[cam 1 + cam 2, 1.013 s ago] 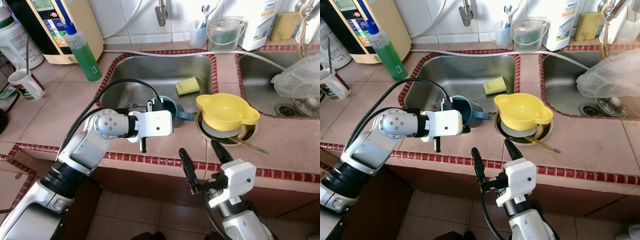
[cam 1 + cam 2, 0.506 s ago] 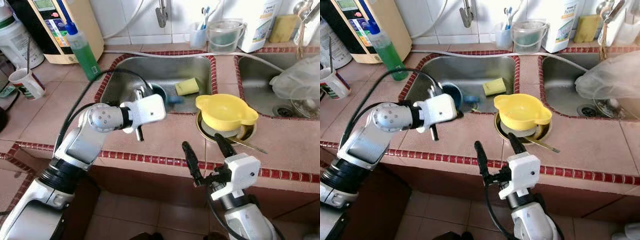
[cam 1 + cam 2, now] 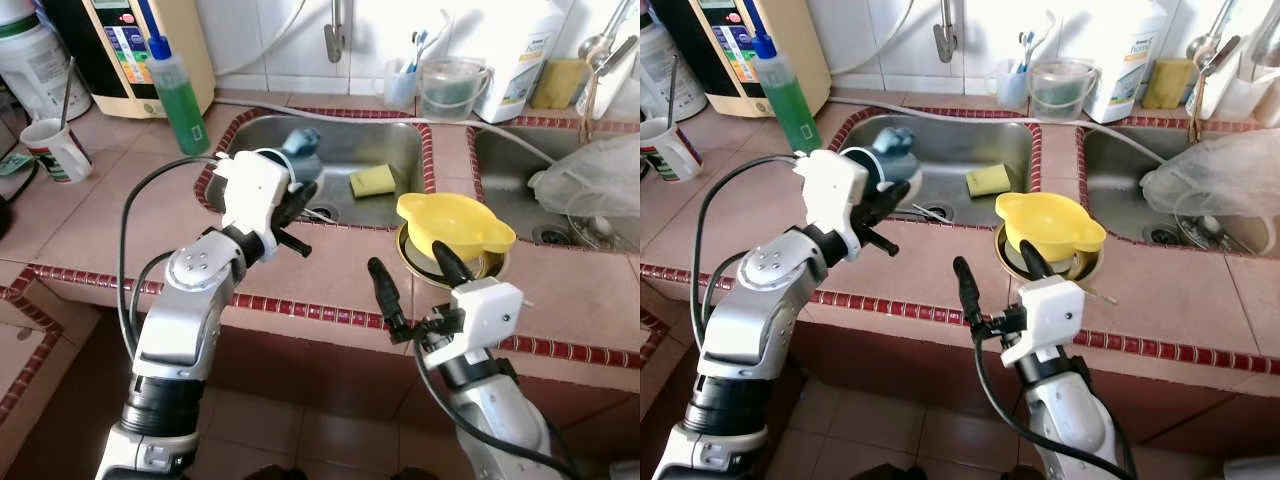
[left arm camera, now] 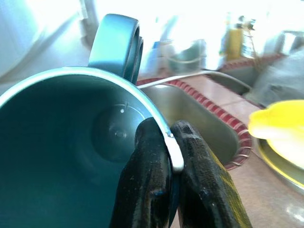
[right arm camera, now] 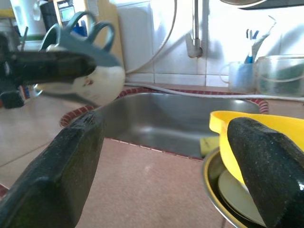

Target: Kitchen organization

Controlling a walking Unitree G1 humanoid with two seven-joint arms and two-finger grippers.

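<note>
I hold the teal mug [image 4: 71, 142] by its rim in the clenched left gripper [image 4: 173, 156] above the sink's [image 3: 395, 140] left edge, right gripper [image 3: 410, 285] released at the counter's [image 3: 330, 265] front edge; placement remains.

No words or numbers are clear enough to read. The big white bottle [image 3: 1127, 55] at the back of the desk has a blue and green label, but its letters are too small and blurry. The tall cream machine [image 3: 150, 50] has a colourful panel with tiny print that is blurry too.
</note>
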